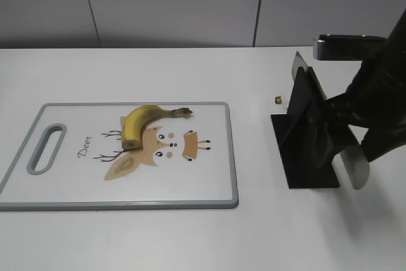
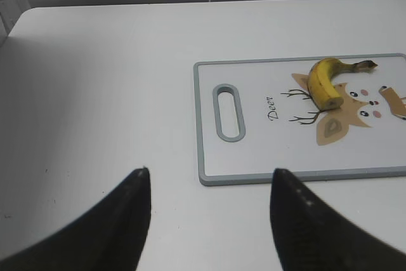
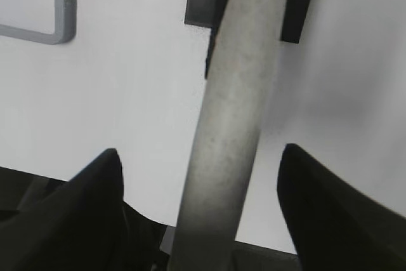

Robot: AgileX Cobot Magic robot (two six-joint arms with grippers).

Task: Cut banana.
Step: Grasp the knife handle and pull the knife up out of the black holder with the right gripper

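The small yellow banana (image 1: 141, 122) with a dark stem lies on the white cutting board (image 1: 209, 182), above the deer print; it also shows in the left wrist view (image 2: 325, 80). A knife with a pale grey handle (image 1: 353, 166) rests in a black stand (image 1: 304, 157). My right gripper (image 3: 201, 152) is open, its fingers on either side of the handle (image 3: 231, 112) without touching it. My left gripper (image 2: 209, 179) is open and empty over bare table, off the board's handle end (image 2: 227, 111); it is out of the exterior view.
The grey-rimmed board has a handle slot (image 1: 47, 148) at its left end. A tiny brown bit (image 1: 278, 99) lies on the table by the stand. My right arm (image 1: 380, 99) hangs over the stand at the right edge.
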